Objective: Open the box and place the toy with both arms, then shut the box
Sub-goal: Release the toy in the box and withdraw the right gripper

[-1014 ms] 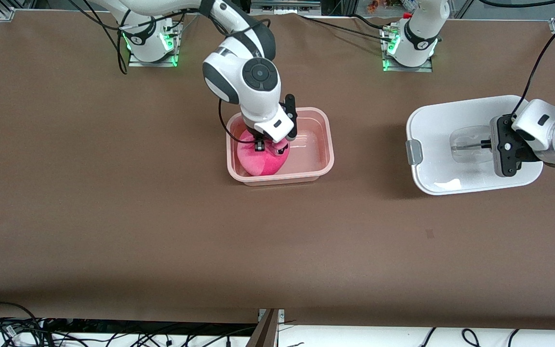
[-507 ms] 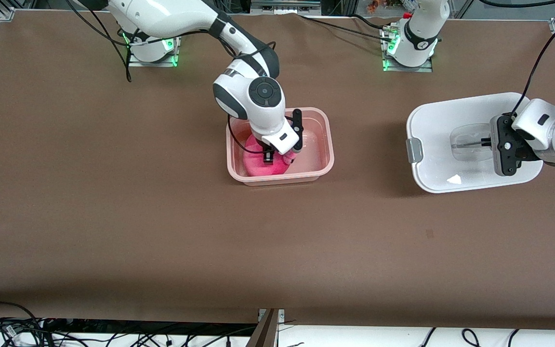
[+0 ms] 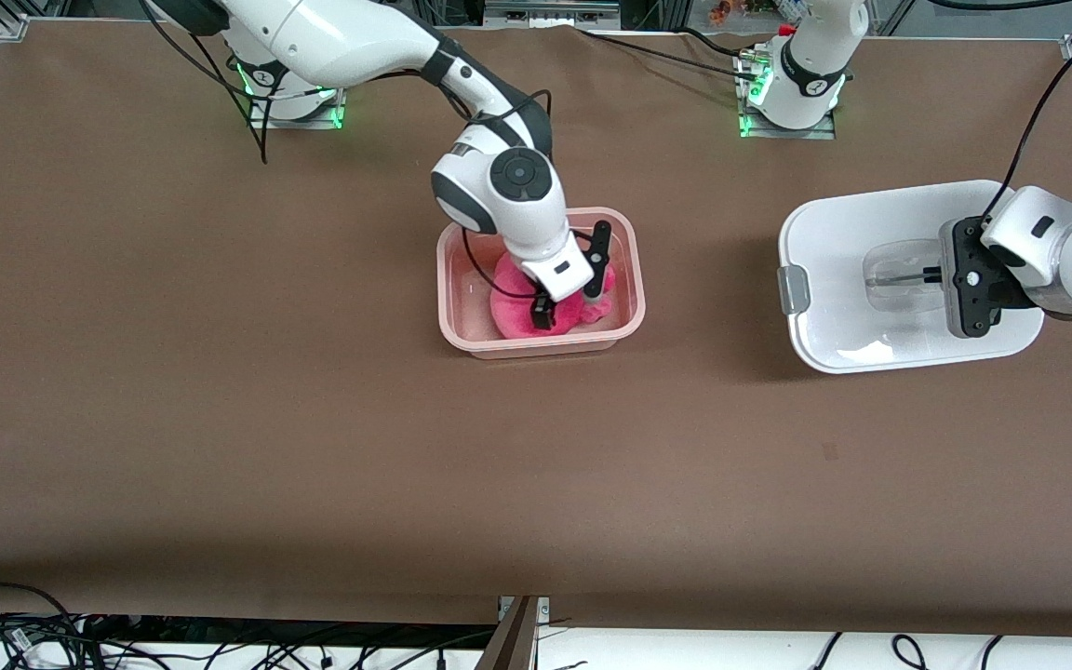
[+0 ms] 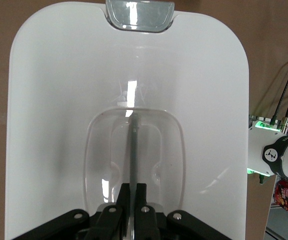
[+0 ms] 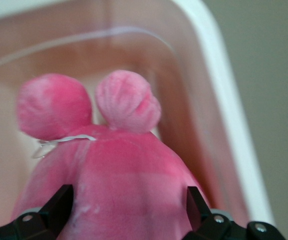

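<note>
Plush is already inside: the round hot-pink toy point(image 3: 536, 307) lies in the translucent pale pink plastic tub point(image 3: 631, 279) of the box, which stands mid-table, near the right arm's base. The toy lies toward the side of the tub nearer the front camera, its two stubby limbs close to the rim in the right wrist view point(image 5: 109, 165). The right gripper point(image 3: 571, 300) is down in the tub with its black fingers point(image 5: 59, 205) spread wide on either side of the toy, not pinching it; I judge this to be the release, so the toy settles low enough for the lid to seat.

Well apart, toward the left arm's end of the table, the white rounded-rectangular lid point(image 3: 834, 251) is held by the left gripper point(image 3: 934, 275), whose fingers are clamped on the thin bar of the recessed clear handle point(image 4: 134, 160). One grey side clip point(image 3: 789, 288) shows at the lid's edge facing the tub. The lid is held well above the brown table point(image 3: 313, 447). Holding it aside leaves the tub's mouth free for the right arm. Closing is not yet done.
</note>
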Robot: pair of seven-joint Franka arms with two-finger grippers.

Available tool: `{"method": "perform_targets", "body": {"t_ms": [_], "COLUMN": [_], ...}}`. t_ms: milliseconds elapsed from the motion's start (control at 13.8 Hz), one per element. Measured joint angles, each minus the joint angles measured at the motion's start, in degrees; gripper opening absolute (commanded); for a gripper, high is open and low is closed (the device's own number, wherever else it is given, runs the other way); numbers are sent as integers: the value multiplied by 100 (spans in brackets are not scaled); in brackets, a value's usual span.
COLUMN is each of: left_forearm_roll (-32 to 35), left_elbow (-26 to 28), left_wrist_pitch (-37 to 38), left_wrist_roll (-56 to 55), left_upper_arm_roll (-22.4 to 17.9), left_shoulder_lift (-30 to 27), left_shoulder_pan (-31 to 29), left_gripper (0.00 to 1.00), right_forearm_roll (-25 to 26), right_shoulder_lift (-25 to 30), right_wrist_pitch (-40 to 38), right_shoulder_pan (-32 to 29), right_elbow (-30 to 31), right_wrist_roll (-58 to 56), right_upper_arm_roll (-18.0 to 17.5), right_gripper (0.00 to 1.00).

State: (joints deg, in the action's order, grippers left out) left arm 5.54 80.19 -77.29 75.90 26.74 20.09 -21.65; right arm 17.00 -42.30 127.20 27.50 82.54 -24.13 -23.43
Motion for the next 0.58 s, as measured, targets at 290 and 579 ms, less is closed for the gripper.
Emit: {"method": "perform_targets", "body": {"t_ms": [290,579], "left_forearm_roll": [-355,-466], "left_elbow": [-74,-72], "left_wrist_pitch": [-1,-42], "left_wrist_roll": [-55,-466], "left_upper_arm_roll": [116,265], "left_shoulder_lift": [-3,19], "left_shoulder_pan": [151,944], "left_gripper": [0,0], "right_forearm_roll": [-113,-605], "right_shoulder_lift": [634,1301], "right_wrist_pitch": [-2250,-3067], "right_shoulder_pan": [-535,-1563], "right_elbow": [-1112,-1698], "right_wrist_roll": [1,0], "right_upper_arm_roll": [-83,-67], "right_gripper": [100,100]}}
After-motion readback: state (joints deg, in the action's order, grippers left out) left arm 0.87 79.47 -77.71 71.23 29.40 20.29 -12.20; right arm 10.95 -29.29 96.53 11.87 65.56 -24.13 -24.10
